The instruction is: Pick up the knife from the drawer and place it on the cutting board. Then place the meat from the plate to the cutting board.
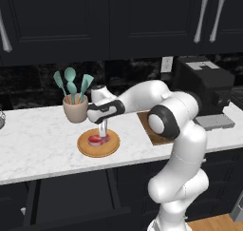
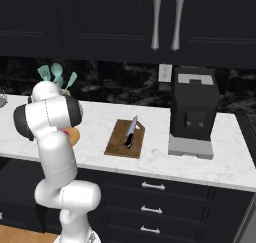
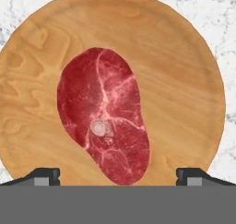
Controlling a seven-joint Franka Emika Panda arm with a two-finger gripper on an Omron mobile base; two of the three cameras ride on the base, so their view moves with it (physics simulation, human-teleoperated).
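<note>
One steak, one plate, claw right over both. Meat (image 3: 103,119) sitting roughly mid-plate, red w/ pale marbling, narrower end pointing at the fingertips in the hand view. Plate (image 1: 85,148) resting on the white marble counter (image 1: 38,144) toward its front edge, just in front of a beige utensil crock (image 1: 75,112) stuffed w/ teal spatulas.

Gripper (image 1: 101,136) pointing straight down at the plate, jaws spread wide w/ nothing between them, fingertips (image 3: 44,176) poking up at the bottom corners of the hand view, one either side of the meat. Touching the steak or just above it, can't tell from the left base view.

Knife (image 2: 131,131) already lying on the cutting board (image 2: 117,142), blade toward the back wall, black handle toward the front edge of the board. Board flat on the counter well to the right of the plate, between the plate and a black coffee machine (image 2: 194,112) parked near the counter's right end.

Drawer (image 1: 71,197) pulled out under the counter front, below the plate, dark inside; contents too dark to make out
</note>
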